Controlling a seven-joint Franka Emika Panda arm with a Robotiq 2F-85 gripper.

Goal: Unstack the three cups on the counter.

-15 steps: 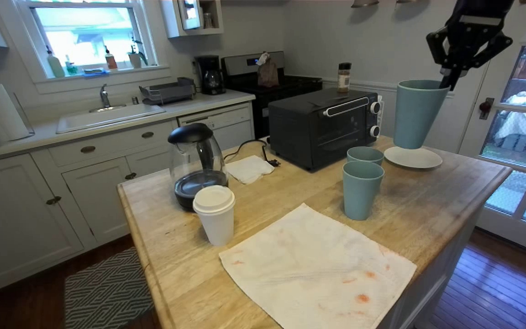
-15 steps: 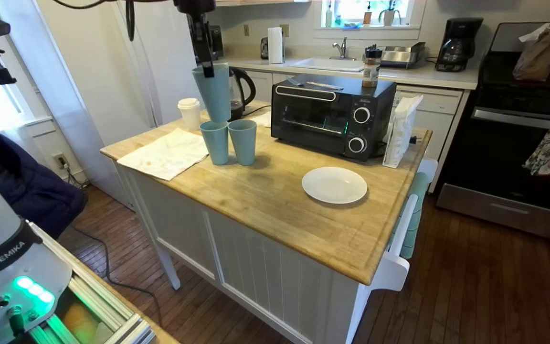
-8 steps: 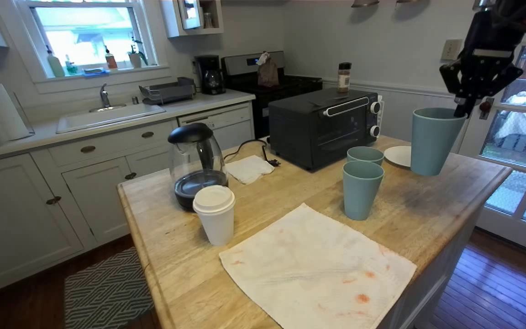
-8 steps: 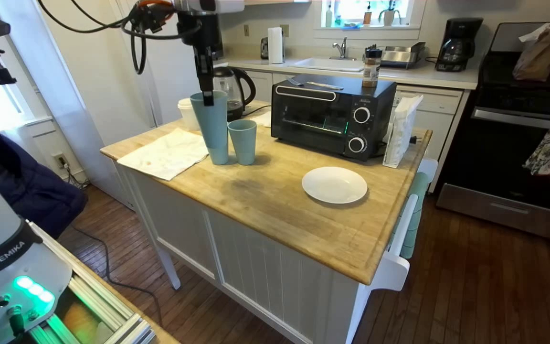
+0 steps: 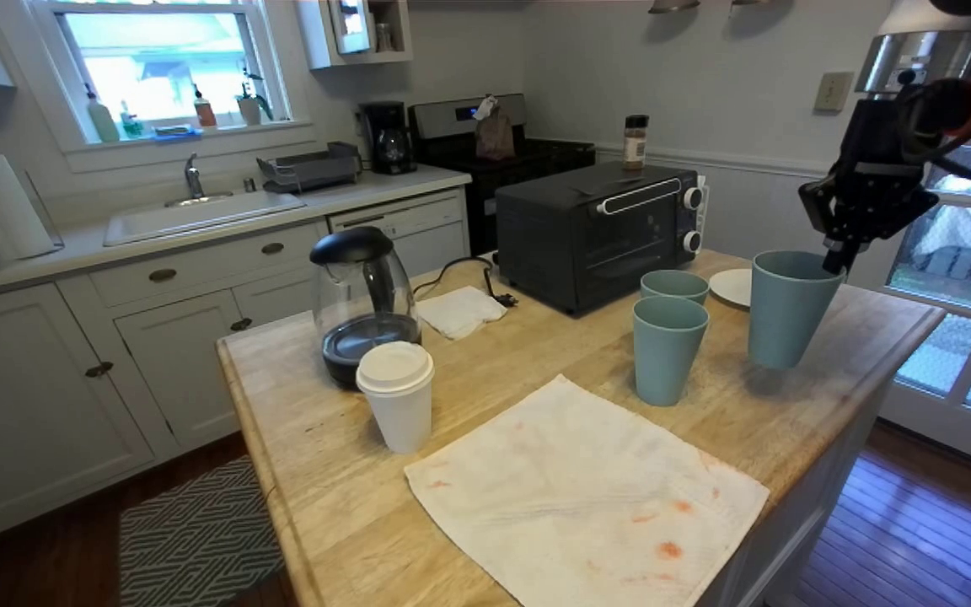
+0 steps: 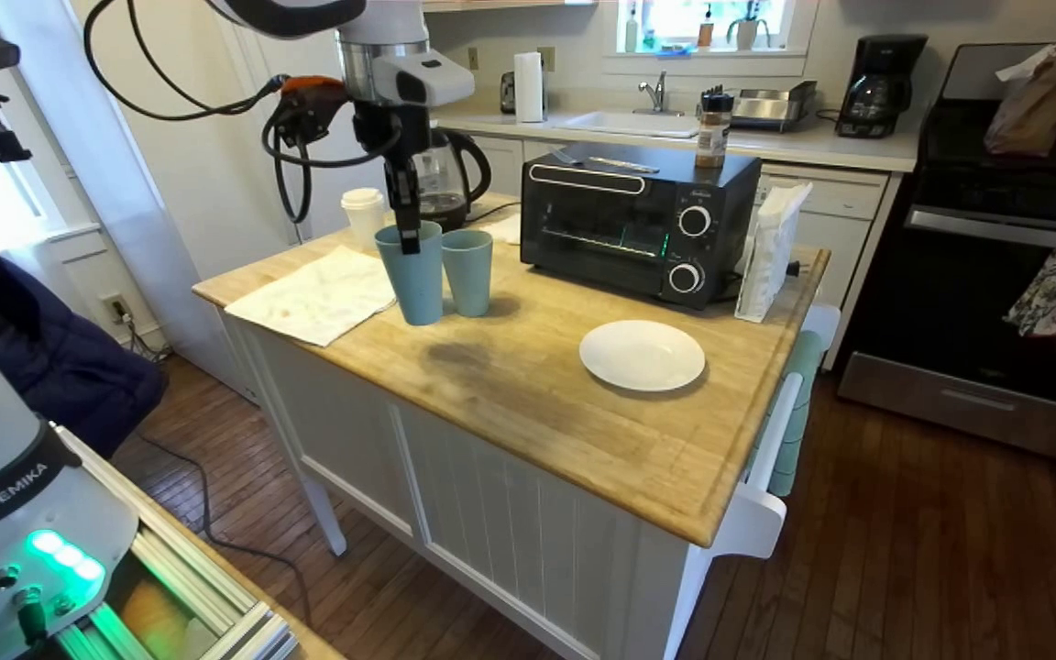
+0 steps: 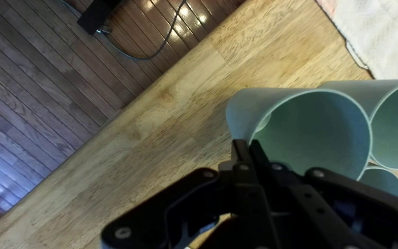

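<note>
Currently, the separating stage of the task appears complete: the held cup [image 5: 791, 316] is nested with neither the first standing cup [image 5: 668, 356] nor the second standing cup [image 5: 678, 283]. The two standing cups are upright on the table [image 6: 546, 385], forward of the end of the toaster oven [image 6: 640, 225] opposite its knobs [image 6: 695, 220], close beside each other. The held cup is farther out from the front of the toaster oven and appears to hang just above the table. The pincer [image 7: 249, 142] pinches its wall at the rim. Judged remaining steps: lower the held cup, release the rim, retract.

No contents show inside the held cup, although its floor is mostly out of sight. The white cup [image 5: 399, 415], past that same end of the toaster oven, wears a lid [image 5: 395, 368], which conceals its interior. The kettle [image 5: 365, 297], nearer the toaster oven, has a dark lower section; liquid cannot be confirmed.
</note>
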